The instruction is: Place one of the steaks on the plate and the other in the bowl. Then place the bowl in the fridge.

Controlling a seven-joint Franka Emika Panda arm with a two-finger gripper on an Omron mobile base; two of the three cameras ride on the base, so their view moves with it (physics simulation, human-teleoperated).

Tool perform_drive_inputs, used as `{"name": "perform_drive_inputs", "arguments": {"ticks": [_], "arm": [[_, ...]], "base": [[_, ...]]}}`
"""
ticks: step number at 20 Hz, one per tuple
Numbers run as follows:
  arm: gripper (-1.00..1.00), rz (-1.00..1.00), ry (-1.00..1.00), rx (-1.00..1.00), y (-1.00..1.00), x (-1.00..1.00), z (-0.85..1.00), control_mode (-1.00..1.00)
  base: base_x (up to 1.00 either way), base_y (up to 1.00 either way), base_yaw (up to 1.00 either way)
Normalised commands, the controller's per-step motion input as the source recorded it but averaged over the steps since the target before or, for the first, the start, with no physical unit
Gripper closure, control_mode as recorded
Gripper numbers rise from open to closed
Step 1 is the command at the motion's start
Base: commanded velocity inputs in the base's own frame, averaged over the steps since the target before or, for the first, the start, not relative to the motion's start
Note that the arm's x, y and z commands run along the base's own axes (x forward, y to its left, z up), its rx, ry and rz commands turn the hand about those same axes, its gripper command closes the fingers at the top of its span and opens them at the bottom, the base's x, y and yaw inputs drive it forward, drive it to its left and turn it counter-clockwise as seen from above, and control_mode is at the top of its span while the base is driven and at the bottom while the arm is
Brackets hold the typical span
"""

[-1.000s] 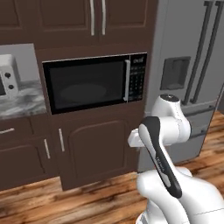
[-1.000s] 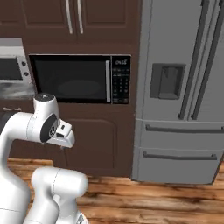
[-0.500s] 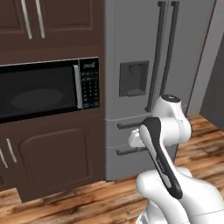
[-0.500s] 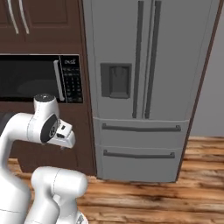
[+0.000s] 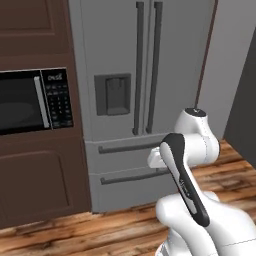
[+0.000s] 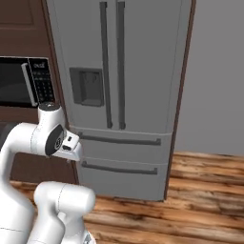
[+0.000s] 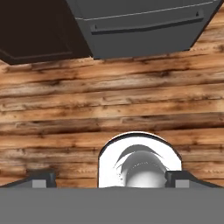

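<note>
The fridge [image 5: 145, 65] stands shut straight ahead, tall grey steel with two long dark handles, a dispenser recess and two lower drawers; it also fills the middle of the right base view [image 6: 143, 71]. In the hand view its bottom drawer [image 7: 144, 30] runs along the top, above the wooden floor. My gripper [image 7: 111, 181] points down at that floor, open, with nothing between its fingertips [image 7: 41, 179]. The arm is folded close to the base. The steaks, the plate and the bowl are out of view.
A black-fronted microwave [image 5: 25, 100] [image 6: 19, 81] is built into dark brown cabinets [image 5: 40, 175] left of the fridge. A grey wall [image 6: 214, 71] lies to the fridge's right. Wooden plank floor [image 7: 109, 100] stretches in front.
The whole picture has shifted: the base has moved right, so the microwave slid left and the fridge came to the centre. The arm keeps its folded pose and the gripper stays open.
</note>
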Motion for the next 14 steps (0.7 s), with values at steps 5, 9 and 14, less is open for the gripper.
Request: {"name": "perform_drive_inputs", "arguments": {"ticks": [5,9,14], "arm": [[-1.0,0.0,0.0,0.0,0.0,0.0,0.0,1.0],[-1.0,0.0,0.0,0.0,0.0,0.0,0.0,1.0],[-1.0,0.0,0.0,0.0,0.0,0.0,0.0,1.0]], "base": [[0.21,-0.39,0.13],[0.53,0.01,0.0],[0.55,0.0,0.0]]}}
